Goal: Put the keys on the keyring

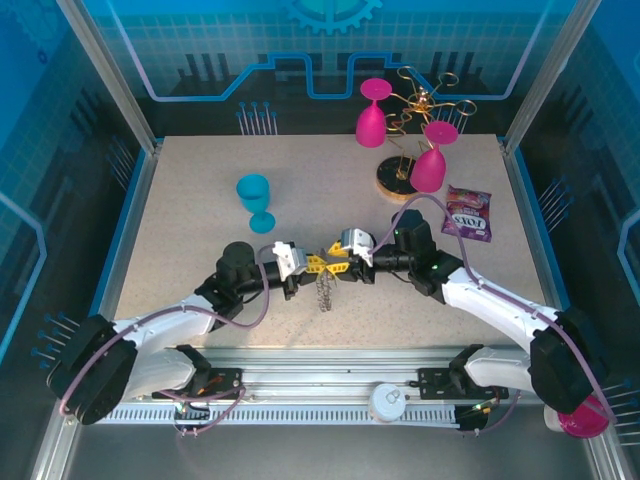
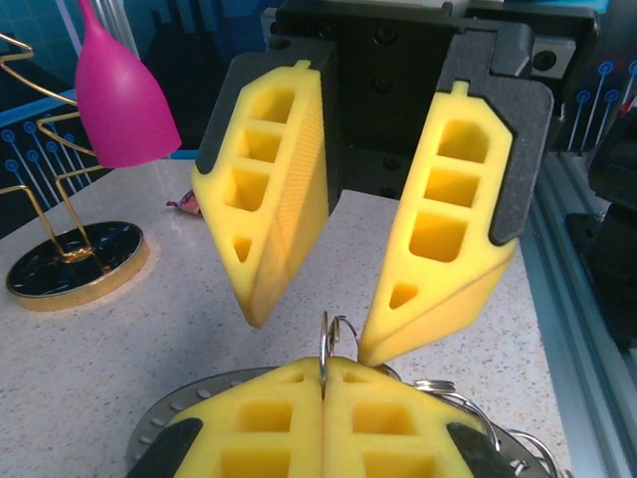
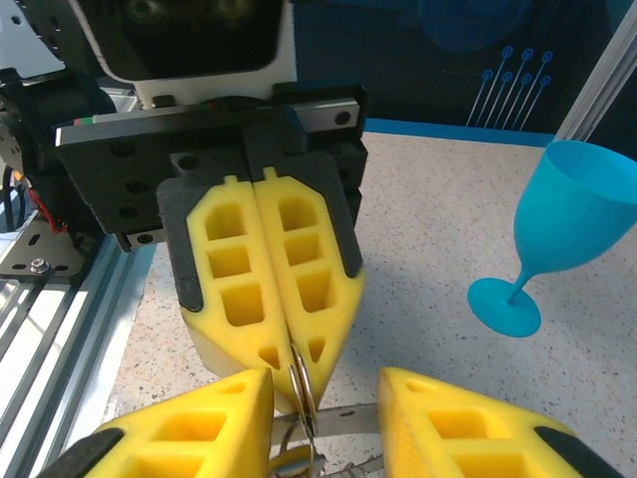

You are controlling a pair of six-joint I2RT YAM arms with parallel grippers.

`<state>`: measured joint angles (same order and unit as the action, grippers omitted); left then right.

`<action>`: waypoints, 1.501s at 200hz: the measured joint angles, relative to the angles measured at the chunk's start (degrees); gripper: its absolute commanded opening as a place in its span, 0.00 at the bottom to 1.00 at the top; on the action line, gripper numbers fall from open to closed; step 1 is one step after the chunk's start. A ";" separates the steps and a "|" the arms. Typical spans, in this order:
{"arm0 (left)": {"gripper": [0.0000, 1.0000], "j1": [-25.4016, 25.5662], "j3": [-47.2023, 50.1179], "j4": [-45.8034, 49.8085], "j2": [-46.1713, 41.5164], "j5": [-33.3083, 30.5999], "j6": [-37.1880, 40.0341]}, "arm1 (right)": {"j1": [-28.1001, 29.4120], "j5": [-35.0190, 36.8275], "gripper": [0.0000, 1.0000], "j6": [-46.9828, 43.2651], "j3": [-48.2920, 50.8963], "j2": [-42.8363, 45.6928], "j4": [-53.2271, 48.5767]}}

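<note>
Left gripper: pads pressed together, pinching one thin wire loop of the keyring.
Right gripper: fingers apart, tip to tip with the left gripper and straddling that loop; I see nothing clamped in it.
Keyring: held up at mid-table, its coils hanging under the two grippers; I cannot tell whether the lowest coils touch the table.
Key: I cannot tell where it is; a small yellow head would be lost among the yellow pads.
Risk, slip: the loop is thin and caught only at the pad tips, so a sideways nudge from the right fingers would likely twist it free.
Risk, drop: a loosened pinch would drop the keyring, and the coils might tangle.
Risk, clash: the tips sit very close, so closing off-line would jam foam on foam, not on wire.
Surface: pale, speckled, flat and matt, with a metal rail along the near edge.
Room: a blue-lit panelled enclosure. The blue goblet stands to the left; the pink goblets on a gold stand and a packet are far right, all well apart from the work.
</note>
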<state>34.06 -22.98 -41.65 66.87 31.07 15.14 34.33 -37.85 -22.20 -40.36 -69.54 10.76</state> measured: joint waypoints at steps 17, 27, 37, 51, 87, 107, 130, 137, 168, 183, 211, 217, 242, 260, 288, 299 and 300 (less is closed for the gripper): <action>0.00 -0.17 -0.02 -0.96 0.48 0.50 -0.26 | -0.02 -0.20 0.22 -0.68 0.20 0.11 -0.02; 0.00 -0.26 -0.07 -1.27 0.55 0.74 -0.31 | -0.11 -0.24 0.20 -1.14 0.20 0.17 -0.31; 0.00 -0.33 -0.09 -1.60 0.55 0.83 -0.48 | -0.28 -0.35 0.19 -1.40 0.20 0.28 -0.44; 0.00 -0.37 -0.09 -1.90 0.55 1.01 -0.85 | -0.39 -0.35 0.18 -1.70 0.22 0.39 -0.70; 0.00 -0.50 -0.09 -2.38 0.55 1.77 -1.75 | -0.42 -0.68 0.07 -2.21 0.20 0.66 -1.25; 0.00 -0.63 -0.11 -2.45 0.59 2.23 -1.79 | -0.66 -1.49 0.00 -2.08 0.17 0.66 -1.38; 0.22 -0.63 -0.13 -2.34 0.59 2.34 -2.27 | -0.66 -1.64 0.00 -2.08 -0.42 0.66 -2.73; 0.26 -0.63 -0.31 -2.01 0.52 2.14 -2.21 | -0.63 -1.55 0.00 -2.19 -0.94 0.66 -4.07; 0.27 -0.61 -5.14 7.13 -0.87 1.27 1.22 | -0.46 1.84 0.00 -3.98 -5.16 0.63 -12.44; 0.25 -0.61 -8.70 13.42 -1.86 1.14 3.80 | 0.17 3.91 0.00 -5.22 -8.02 0.63 -16.61; 0.20 -0.63 -12.92 21.84 -2.91 1.22 8.04 | 1.66 7.98 0.00 -7.43 -13.27 0.33 -23.67; 0.19 -0.63 -13.42 23.12 -2.97 1.36 8.81 | 2.01 8.66 0.00 -7.85 -14.27 0.04 -25.11; 0.11 -0.63 -14.71 27.65 -3.02 1.81 11.32 | 2.99 10.49 0.00 -9.03 -16.96 -1.55 -29.77; 0.13 -0.63 -14.93 29.62 -2.95 2.05 12.46 | 3.43 10.71 0.00 -9.55 -17.70 -2.21 -31.89; 0.20 -0.63 -15.58 31.21 -1.92 2.97 14.01 | 3.61 10.91 0.00 -9.84 -17.84 -2.38 -33.48; 0.23 -0.63 -15.63 31.30 -1.51 3.30 14.47 | 3.58 11.04 0.00 -9.88 -17.84 -2.45 -33.86; 0.23 -0.63 -15.63 31.30 -1.46 3.28 14.43 | 3.61 11.06 0.00 -9.88 -17.84 -2.45 -33.88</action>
<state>33.43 -38.61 -10.35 65.41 34.35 29.56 37.93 -26.79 -32.08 -58.19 -71.99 -23.11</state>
